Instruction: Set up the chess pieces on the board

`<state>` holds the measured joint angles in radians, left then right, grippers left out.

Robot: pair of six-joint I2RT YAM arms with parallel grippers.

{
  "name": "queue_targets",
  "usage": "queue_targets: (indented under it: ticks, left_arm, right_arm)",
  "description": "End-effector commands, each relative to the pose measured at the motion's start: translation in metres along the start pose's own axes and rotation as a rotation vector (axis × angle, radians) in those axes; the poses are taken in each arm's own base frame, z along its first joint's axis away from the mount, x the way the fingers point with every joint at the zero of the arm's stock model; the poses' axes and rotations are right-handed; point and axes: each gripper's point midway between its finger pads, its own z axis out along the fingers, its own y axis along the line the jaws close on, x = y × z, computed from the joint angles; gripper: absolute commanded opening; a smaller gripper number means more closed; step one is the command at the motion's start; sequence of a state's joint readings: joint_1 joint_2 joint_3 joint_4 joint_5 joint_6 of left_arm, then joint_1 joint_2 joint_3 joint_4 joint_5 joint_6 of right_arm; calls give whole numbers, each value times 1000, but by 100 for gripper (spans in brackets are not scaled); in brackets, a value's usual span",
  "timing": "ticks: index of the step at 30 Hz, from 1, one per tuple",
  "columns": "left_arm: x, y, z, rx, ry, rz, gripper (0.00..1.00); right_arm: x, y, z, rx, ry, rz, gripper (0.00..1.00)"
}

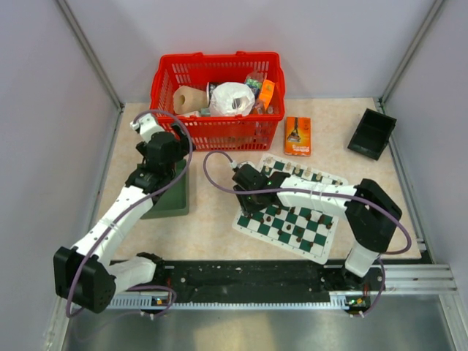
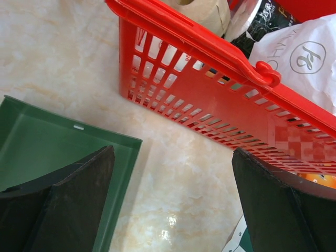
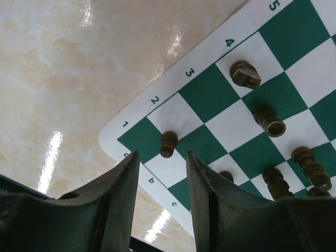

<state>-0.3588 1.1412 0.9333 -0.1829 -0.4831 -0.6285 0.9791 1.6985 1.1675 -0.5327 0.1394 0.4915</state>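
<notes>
The board (image 1: 319, 239), green and white checks, lies right of centre. Several dark chess pieces (image 1: 281, 219) stand on it. My right gripper (image 1: 251, 199) hangs over the board's left corner. In the right wrist view the right gripper (image 3: 163, 157) is open and empty, above squares near the a and b marks. A dark pawn (image 3: 168, 144) stands just beyond its fingertips, not touched. More dark pieces (image 3: 269, 120) stand further in. My left gripper (image 1: 170, 167) is open and empty by the green tray; in the left wrist view the left gripper (image 2: 173, 157) shows only bare table between its fingers.
A red basket (image 1: 217, 128) full of items stands at the back, close ahead of the left gripper (image 2: 210, 68). A plain green tray (image 1: 170, 199) lies under the left arm (image 2: 52, 142). An orange box (image 1: 297, 135) and a black tray (image 1: 371, 133) lie at the back right.
</notes>
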Motion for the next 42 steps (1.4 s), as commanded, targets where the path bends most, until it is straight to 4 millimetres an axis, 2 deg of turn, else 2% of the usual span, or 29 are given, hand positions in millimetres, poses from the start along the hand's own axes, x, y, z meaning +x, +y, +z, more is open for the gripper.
queue_targets:
  ticks: [1, 5, 13, 15, 26, 42]
  left_arm:
    - [-15, 6, -4, -15, -55, -50, 99]
    - [-19, 10, -6, -21, -70, -67, 99]
    - [-22, 14, -6, -21, -74, -72, 99]
    - [-22, 15, -7, -21, -75, -74, 99]
    - [-20, 16, -4, -10, -66, -89, 99]
    - [-18, 23, -3, -16, -60, -104, 99]
  right_arm:
    - [-12, 16, 0, -28, -20, 23, 41]
    - [-7, 18, 5, -34, 2, 21, 36]
    - [-5, 21, 14, -42, 17, 15, 33]
    - [-7, 21, 14, -39, 13, 13, 21]
    - [3, 12, 19, 7, 44, 10, 25]
    - [6, 5, 20, 41, 59, -2, 24]
